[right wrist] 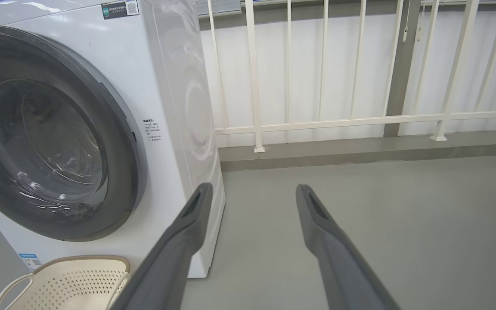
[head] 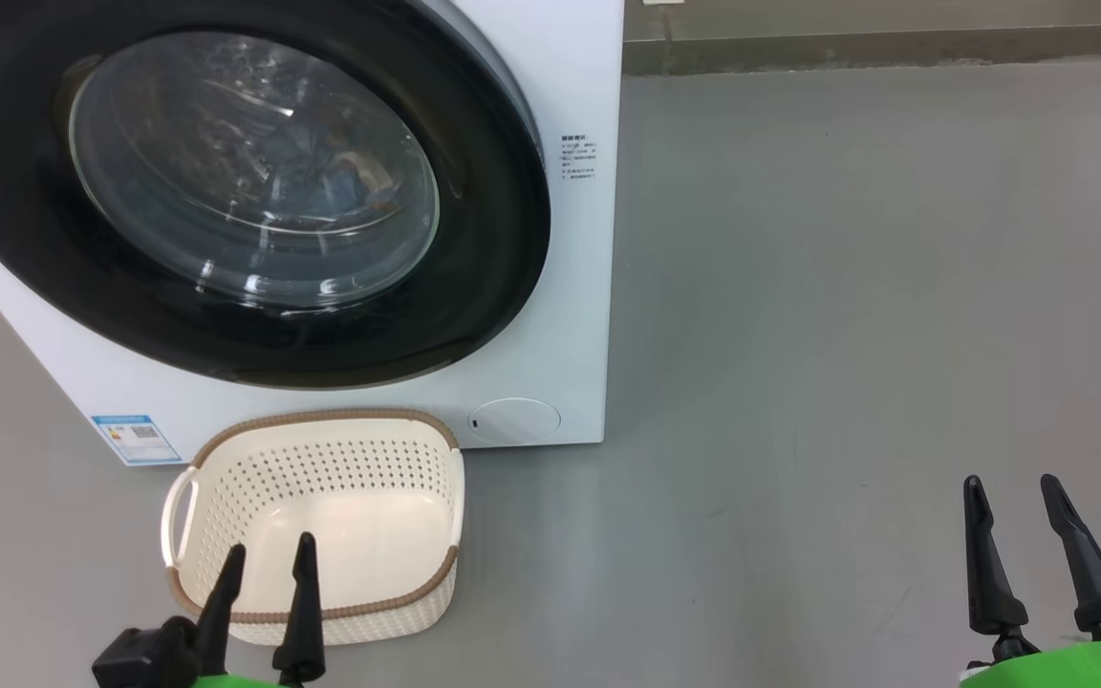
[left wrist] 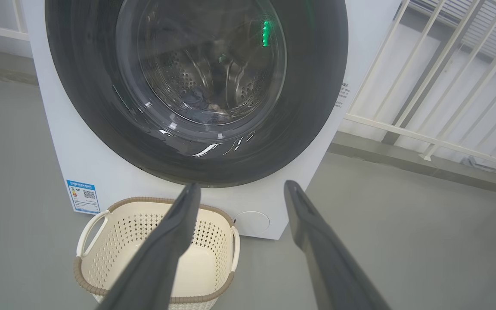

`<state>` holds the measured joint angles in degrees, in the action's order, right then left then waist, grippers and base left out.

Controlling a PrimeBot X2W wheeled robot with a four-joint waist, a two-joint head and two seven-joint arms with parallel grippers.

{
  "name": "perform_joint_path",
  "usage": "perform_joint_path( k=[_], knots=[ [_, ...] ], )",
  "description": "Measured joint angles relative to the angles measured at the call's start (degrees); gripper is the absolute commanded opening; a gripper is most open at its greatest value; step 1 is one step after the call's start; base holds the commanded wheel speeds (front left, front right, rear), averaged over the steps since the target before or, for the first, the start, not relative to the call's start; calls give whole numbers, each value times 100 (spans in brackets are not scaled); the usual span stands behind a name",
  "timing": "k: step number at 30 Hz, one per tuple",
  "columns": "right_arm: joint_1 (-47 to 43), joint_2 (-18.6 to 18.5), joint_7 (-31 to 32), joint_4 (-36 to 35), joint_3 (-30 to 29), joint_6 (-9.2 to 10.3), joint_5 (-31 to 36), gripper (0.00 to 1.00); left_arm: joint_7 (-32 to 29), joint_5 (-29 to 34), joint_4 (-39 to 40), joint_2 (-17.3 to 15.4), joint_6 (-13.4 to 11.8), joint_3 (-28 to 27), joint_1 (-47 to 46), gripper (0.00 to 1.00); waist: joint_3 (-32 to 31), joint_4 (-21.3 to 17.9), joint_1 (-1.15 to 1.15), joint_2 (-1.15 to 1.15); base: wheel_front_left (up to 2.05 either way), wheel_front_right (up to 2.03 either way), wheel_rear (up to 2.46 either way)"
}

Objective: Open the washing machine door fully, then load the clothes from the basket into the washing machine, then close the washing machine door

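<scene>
The washing machine (head: 574,86) stands at the upper left with the washing machine door (head: 498,239) shut flat against its front. Through the glass I make out bluish clothes (head: 331,182) inside the drum. The cream basket (head: 321,419) sits on the floor just in front of the machine, and its inside is bare. My left gripper (head: 269,545) hovers open over the basket's near edge. In the left wrist view, the left gripper (left wrist: 243,185) points at the door (left wrist: 317,107) above the basket (left wrist: 153,200). Far to the right, my right gripper (head: 1010,481) is open over the floor, also (right wrist: 254,186).
A blue label (head: 135,438) and a round filter cover (head: 515,420) mark the machine's lower front. Grey floor (head: 847,334) stretches right of the machine. A white railing (right wrist: 317,122) on a low kerb runs along the wall behind.
</scene>
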<state>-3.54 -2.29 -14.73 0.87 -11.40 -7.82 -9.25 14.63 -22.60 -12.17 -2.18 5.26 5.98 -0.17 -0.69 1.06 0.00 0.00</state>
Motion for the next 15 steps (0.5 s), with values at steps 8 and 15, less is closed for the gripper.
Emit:
perform_joint_path(
  k=[8,15],
  knots=[
    [-24,52,1,266,12,-2,2,0,-8,-36,-204,48,4,26,83,0,8,4,0,0,0,0,0],
    [-65,80,112,479,10,-2,-272,0,-97,-302,-352,100,4,30,224,0,2,0,2,0,0,0,0]
  ],
)
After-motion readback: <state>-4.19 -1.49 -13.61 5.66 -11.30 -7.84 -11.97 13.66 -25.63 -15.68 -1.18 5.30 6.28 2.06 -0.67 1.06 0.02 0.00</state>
